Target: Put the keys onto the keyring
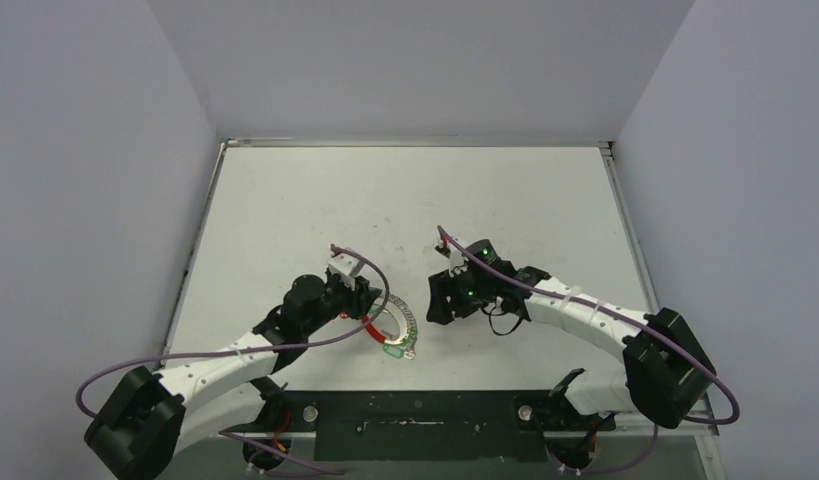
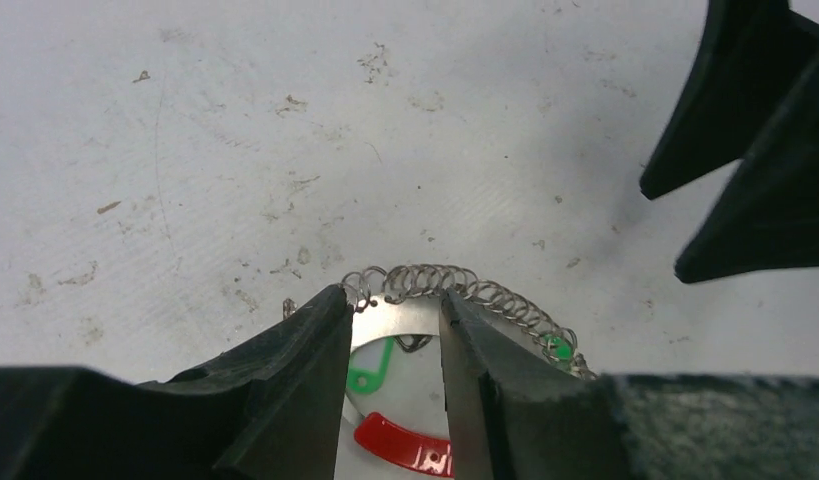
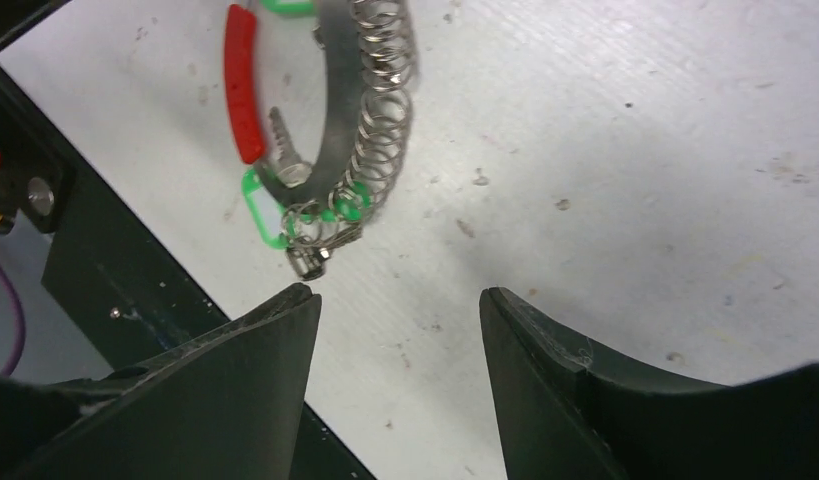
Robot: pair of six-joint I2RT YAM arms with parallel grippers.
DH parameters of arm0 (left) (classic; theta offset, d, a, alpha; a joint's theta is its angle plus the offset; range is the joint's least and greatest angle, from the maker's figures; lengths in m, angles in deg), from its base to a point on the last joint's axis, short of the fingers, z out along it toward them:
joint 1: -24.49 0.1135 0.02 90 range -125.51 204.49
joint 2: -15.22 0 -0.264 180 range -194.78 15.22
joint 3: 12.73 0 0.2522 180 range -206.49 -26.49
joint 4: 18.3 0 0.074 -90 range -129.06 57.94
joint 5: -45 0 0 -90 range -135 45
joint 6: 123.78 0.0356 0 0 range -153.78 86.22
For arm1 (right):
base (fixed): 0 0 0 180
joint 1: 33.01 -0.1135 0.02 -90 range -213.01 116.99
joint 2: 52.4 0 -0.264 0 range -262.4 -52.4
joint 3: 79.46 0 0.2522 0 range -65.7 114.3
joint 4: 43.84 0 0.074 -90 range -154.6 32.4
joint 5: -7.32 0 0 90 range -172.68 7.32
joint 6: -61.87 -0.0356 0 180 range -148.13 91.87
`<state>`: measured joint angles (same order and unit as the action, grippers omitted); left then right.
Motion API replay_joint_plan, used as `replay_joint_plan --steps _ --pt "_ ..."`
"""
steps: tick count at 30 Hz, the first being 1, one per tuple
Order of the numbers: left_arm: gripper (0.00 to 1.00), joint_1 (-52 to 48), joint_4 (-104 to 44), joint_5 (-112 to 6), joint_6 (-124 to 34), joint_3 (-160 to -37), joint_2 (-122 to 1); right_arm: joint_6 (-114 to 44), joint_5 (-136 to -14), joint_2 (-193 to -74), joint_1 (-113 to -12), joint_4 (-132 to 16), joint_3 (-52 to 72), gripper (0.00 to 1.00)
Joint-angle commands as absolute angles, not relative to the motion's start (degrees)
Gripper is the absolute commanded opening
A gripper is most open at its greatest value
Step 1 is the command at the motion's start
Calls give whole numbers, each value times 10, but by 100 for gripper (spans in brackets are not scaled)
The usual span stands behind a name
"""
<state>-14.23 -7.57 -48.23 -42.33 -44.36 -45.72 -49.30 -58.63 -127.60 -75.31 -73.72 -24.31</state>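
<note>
The keyring [image 1: 395,325] lies flat on the white table between the two arms, its red arc [image 3: 242,85] on one side and a fringe of silvery loops [image 3: 380,110] on the other. Keys with green tags [image 3: 260,210] hang on it, and one silver key [image 3: 285,150] lies inside the ring. My left gripper [image 2: 393,305] stands part open well above the ring, with a green tag [image 2: 370,370] seen between its fingers. My right gripper [image 3: 397,295] hangs open over bare table just right of the ring, holding nothing.
The dark mounting plate [image 1: 415,420] runs along the near edge, close below the ring and under my right gripper's left finger [image 3: 245,380]. The right gripper's fingers [image 2: 745,150] show at the upper right of the left wrist view. Grey walls [image 1: 95,150] enclose the table.
</note>
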Motion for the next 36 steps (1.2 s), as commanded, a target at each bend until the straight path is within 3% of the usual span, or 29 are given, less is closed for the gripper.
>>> replay_joint_plan --steps 1,8,13,30,36 --pt "36 -142 -128 -491 -490 -393 -353 -437 -595 -1299 -736 -750 -206 61" --pt "36 -147 -194 -458 -594 -330 -216 -446 -604 -1364 -733 -741 -167 59" --pt "33 -147 -199 -443 -643 -314 -205 -481 -605 -1401 -734 -710 -161 57" --pt "20 -142 -41 -504 -634 -372 -505 -573 -575 -1476 -835 -602 -210 38" --pt "20 -138 -37 -503 -593 -396 -539 -583 -600 -1445 -855 -606 -228 38"
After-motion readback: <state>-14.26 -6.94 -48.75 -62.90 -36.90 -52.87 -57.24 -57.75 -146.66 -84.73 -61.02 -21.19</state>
